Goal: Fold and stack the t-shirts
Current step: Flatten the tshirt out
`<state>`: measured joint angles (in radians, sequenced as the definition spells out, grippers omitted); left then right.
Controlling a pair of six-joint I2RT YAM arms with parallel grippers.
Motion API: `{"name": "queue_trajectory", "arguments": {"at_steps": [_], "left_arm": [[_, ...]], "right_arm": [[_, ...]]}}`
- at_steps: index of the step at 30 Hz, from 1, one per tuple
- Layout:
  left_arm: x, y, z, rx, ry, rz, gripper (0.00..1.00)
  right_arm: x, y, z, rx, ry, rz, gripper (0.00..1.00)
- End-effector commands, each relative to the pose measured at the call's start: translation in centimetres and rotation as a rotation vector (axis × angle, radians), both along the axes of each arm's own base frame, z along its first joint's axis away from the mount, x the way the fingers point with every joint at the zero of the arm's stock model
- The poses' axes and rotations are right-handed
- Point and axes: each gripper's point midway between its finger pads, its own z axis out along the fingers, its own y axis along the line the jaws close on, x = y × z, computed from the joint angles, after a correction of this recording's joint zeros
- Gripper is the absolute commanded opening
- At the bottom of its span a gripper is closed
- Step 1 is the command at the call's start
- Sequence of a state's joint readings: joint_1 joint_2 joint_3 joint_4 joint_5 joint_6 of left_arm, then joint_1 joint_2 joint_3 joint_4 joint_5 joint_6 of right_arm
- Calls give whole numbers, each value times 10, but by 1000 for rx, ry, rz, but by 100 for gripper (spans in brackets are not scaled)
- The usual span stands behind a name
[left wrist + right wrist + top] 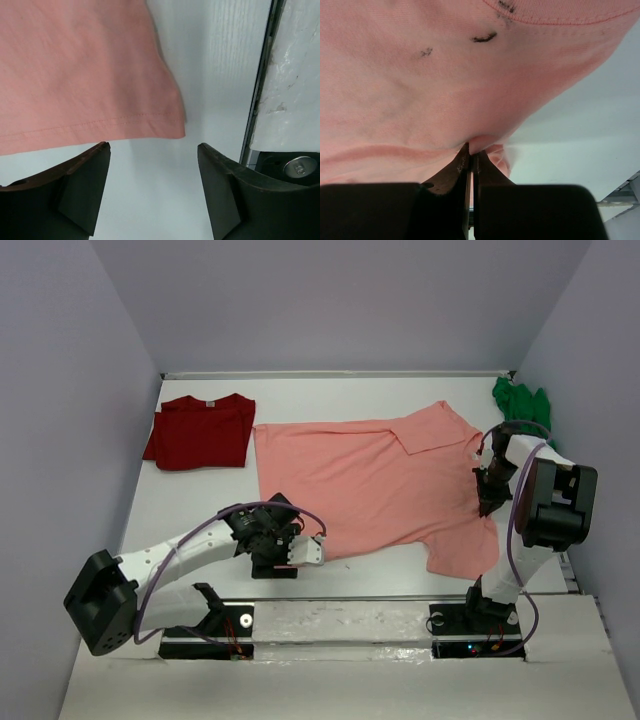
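Nearest us, our left end effector (152, 146) stands spread just off the salmon-pink shirt (370, 480); our right end effector (471, 151) pinches its edge.

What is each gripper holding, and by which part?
Right gripper is shut on the salmon-pink t-shirt, pinching a fold of cloth at its right-hand edge. Left gripper is open, holding nothing; the shirt's hem corner lies just ahead of it.

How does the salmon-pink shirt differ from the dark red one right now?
The salmon-pink shirt lies spread open mid-table; the dark red shirt sits folded at the far left. The pink one covers far more table. The right gripper pinches the pink one; nothing touches the red. Both are plain.
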<state>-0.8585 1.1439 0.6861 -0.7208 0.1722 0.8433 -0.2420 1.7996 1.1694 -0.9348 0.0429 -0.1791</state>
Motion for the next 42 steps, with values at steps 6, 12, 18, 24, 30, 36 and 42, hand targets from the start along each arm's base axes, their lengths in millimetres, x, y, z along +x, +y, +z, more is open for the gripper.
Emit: {"name": "queue_trajectory", "arguments": {"at_steps": [6, 12, 18, 24, 30, 36, 42], "left_arm": [[-14, -1, 5, -2, 50, -56, 94], [-16, 0, 1, 26, 75, -76, 98], [-8, 2, -8, 80, 61, -76, 94], [1, -8, -10, 66, 46, -77, 89], [7, -16, -7, 43, 31, -64, 84], [7, -17, -6, 41, 36, -59, 68], [0, -15, -12, 52, 73, -57, 55]], "right_arm": [[16, -4, 13, -7, -71, -7, 0], [16, -3, 14, -1, -75, -11, 0], [15, -1, 14, 4, -74, -14, 0], [12, -4, 16, -13, -73, -7, 0], [12, -5, 15, -19, -70, -3, 0], [13, -6, 14, -20, -66, -5, 0], [12, -8, 15, -32, -68, 1, 0]]}}
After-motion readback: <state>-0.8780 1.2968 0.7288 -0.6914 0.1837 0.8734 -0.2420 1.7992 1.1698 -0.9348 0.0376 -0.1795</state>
